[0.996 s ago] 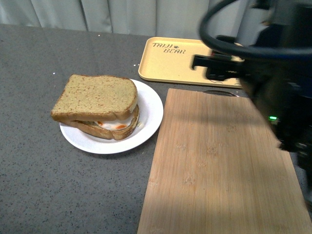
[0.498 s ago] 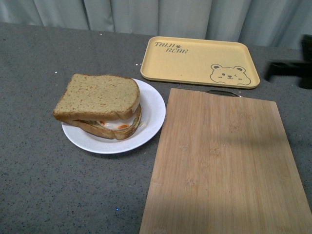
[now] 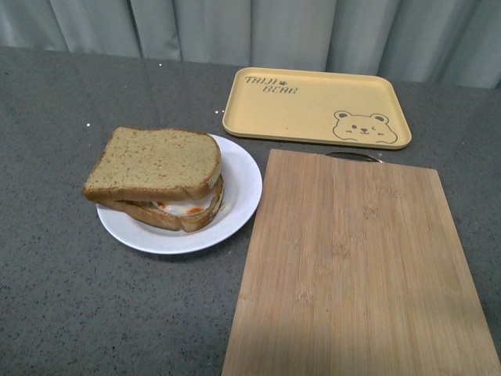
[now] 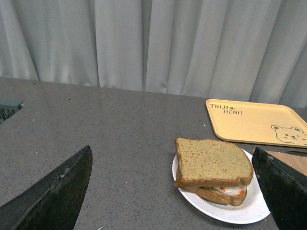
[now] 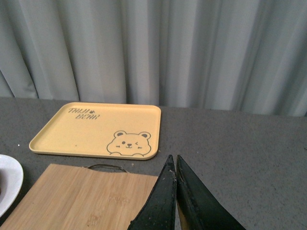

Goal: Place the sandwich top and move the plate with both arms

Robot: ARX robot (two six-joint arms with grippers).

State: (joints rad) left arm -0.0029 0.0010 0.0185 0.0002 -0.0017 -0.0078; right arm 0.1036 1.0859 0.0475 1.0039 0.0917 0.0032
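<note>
There is one round white plate (image 3: 243,189). On the plate are two bread slices: one plain sandwich top (image 3: 153,163) and one lower slice (image 3: 174,222) beneath it. Just beside the plate lies one wooden cutting board (image 3: 352,266). Near the plate stands one yellow tray (image 3: 313,106). Two grippers show: one left gripper (image 4: 171,149) and one right gripper (image 5: 174,158).

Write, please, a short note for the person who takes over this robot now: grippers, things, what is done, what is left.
Left gripper: open, holding nothing, raised, facing the plate.
Right gripper: shut, holding nothing, by the wooden board.
The sandwich top lies on the egg slice, on the plate, left of the board.
Done: top placed.
To do: move the plate with both arms; neither touches it.
</note>
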